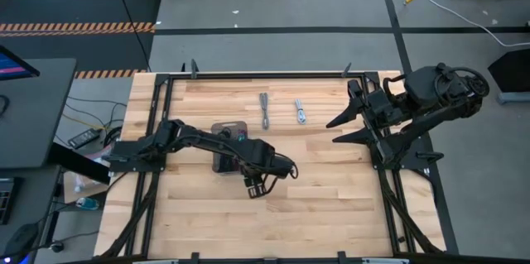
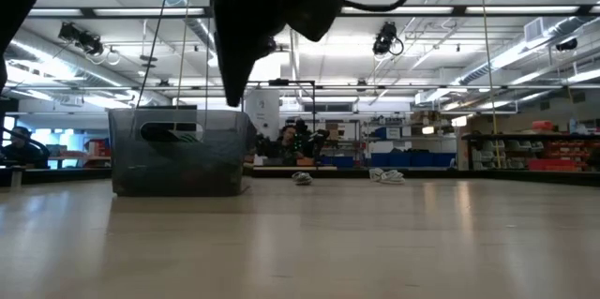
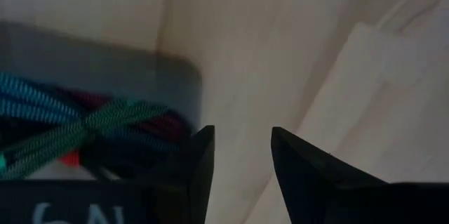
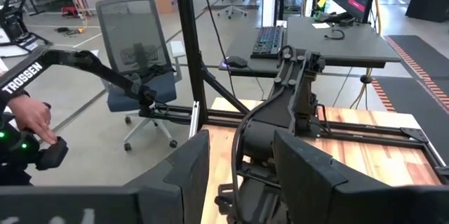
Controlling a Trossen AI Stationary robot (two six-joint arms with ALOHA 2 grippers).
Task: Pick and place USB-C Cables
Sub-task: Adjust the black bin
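Observation:
A grey plastic tray (image 1: pixel 225 128) stands left of the table's middle, partly under my left arm. In the left wrist view the tray (image 3: pixel 105 62) holds bundled cables: teal (image 3: pixel 28 101), green (image 3: pixel 84 126) and a dark red one (image 3: pixel 165 122). Two more grey bundled cables (image 1: pixel 264 111) (image 1: pixel 300 111) lie on the bare wood farther back; they also show in the low view (image 2: pixel 302 178) (image 2: pixel 387 176). My left gripper (image 1: pixel 257 185) (image 3: pixel 242 154) is open and empty, above bare wood just off the tray's near right corner. My right gripper (image 1: pixel 341 129) (image 4: pixel 238 168) is open and empty, held up at the table's right.
The tray (image 2: pixel 178 154) shows in the low view at the left, with my left arm (image 2: pixel 262 8) high above it. Black frame rails (image 1: pixel 248 74) run along the table's edges. A person's hand (image 4: pixel 31 122) shows beyond the table in the right wrist view.

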